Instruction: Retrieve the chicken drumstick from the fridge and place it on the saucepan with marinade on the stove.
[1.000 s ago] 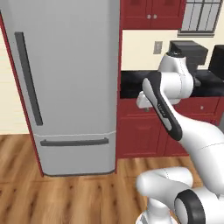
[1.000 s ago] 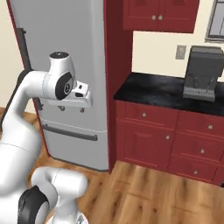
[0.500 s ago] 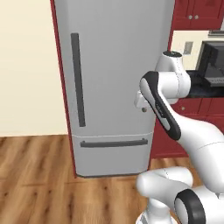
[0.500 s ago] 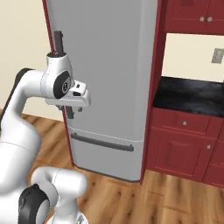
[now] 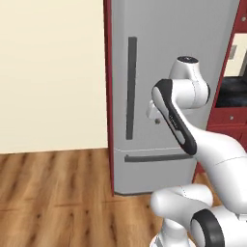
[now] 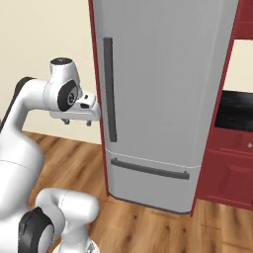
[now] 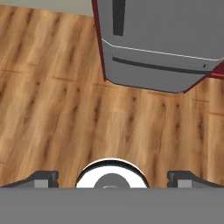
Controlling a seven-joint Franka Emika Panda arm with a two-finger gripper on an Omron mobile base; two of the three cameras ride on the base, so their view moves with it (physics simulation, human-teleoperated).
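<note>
Dark finger tips sit far apart at the bottom corners of the hand view, so the gripper (image 7: 112, 177) stands wide open with nothing between its jaws. It points down at the wooden floor (image 7: 52, 109), and the planks run away from it toward the foot of the fridge (image 7: 166, 43), which fills the top right of that view.

From the right base view the gripper (image 6: 78, 121) hangs under the white wrist, just to the left of the fridge's front edge and about level with the middle of the long dark door handle (image 6: 109, 89). It is still well short of the handle, out in front of the fridge. From the left base view the hand (image 5: 153, 112) shows in front of the grey door, just right of the same vertical handle (image 5: 130, 88) (the forearm hides most of it here).

Below the door, the fridge (image 6: 163, 99) has its lower drawer shut, with a horizontal handle (image 6: 149, 168) across it. The main door is shut too, so the chicken drumstick cannot be seen. A dark red side panel (image 5: 108, 87) runs down the fridge's left edge, against a plain cream wall (image 5: 48, 72).

To the right of the fridge stand dark red cabinets (image 6: 225, 173) under a black countertop (image 6: 236, 109).
</note>
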